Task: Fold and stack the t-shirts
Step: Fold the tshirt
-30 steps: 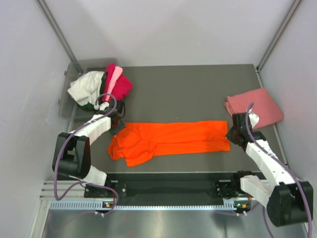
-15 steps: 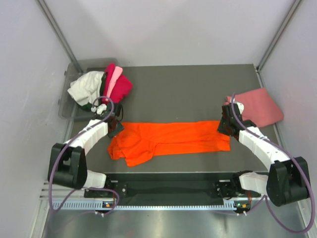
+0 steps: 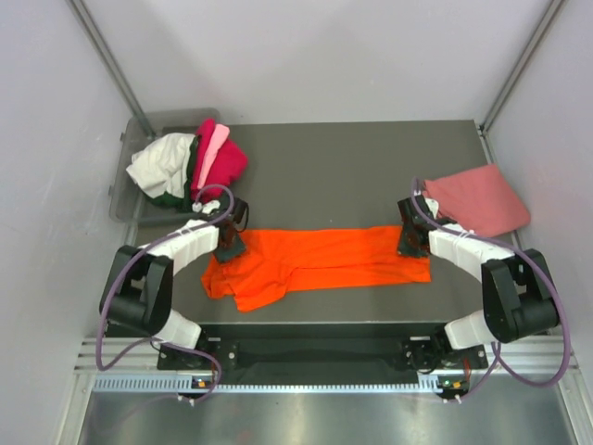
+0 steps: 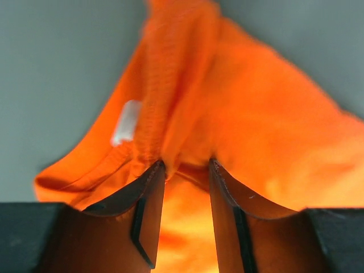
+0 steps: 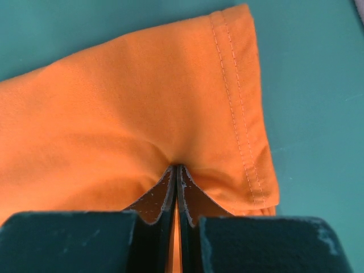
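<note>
**Colleague:** Dark grey table (image 3: 352,158), pale walls round it. What's on it, starting from the left?

**Me:** At the far left corner a grey bin (image 3: 125,199) holds a heap of shirts (image 3: 190,162): white, magenta, light pink and a bit of dark green. None of them is folded, so I take that for the waiting pile.

**Colleague:** And your left gripper?

**Me:** My left gripper (image 4: 186,165) sits at the collar end of the orange t-shirt (image 3: 324,260), jaws part-way apart. The collar ridge and a white label (image 4: 125,122) run up from the left fingertip, and cloth shows in the gap. I can't see it clamping anything.

**Colleague:** How does the shirt lie?

**Me:** It lies in a long band across the near middle, from one gripper to the other. It's rumpled on the left and flatter on the right, so I reckon it's laid out for a fold.

**Colleague:** And the right side?

**Me:** My right gripper (image 5: 177,168) is closed tight on the hem corner. The cloth puckers into its tips, and the stitched hem is just to their right. Beyond it, at the right edge, the salmon-pink shirt (image 3: 477,199) lies folded, apart from the orange one. I'd say that's the start of the stack.
</note>
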Robot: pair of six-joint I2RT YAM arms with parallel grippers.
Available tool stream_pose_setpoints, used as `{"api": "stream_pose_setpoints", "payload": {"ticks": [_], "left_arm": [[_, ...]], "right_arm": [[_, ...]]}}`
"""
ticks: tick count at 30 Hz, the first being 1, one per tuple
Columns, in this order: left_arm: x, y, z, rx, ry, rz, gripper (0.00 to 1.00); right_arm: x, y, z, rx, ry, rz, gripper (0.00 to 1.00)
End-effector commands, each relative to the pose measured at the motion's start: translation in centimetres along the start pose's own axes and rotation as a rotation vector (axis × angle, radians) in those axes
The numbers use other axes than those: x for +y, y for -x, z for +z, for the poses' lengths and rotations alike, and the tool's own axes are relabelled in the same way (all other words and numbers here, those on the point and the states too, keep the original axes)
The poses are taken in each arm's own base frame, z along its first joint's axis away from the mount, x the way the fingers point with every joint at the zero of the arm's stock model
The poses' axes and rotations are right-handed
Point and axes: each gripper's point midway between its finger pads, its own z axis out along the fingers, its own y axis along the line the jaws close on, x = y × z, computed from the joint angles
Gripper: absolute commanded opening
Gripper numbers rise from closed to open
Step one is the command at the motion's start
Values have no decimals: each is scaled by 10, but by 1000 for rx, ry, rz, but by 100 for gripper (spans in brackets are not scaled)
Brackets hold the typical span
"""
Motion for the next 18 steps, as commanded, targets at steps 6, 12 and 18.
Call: {"api": "stream_pose_setpoints", "payload": {"ticks": [6, 12, 18], "left_arm": [[-24, 5, 16, -21, 49, 41, 40], [-51, 7, 17, -74, 100, 166, 40], [-98, 2, 34, -44, 116, 292, 39]], "right_arm": [[2, -26, 7, 66, -17, -30, 0], [24, -54, -7, 122, 3, -143, 0], [50, -91, -25, 184, 92, -232, 1]]}}
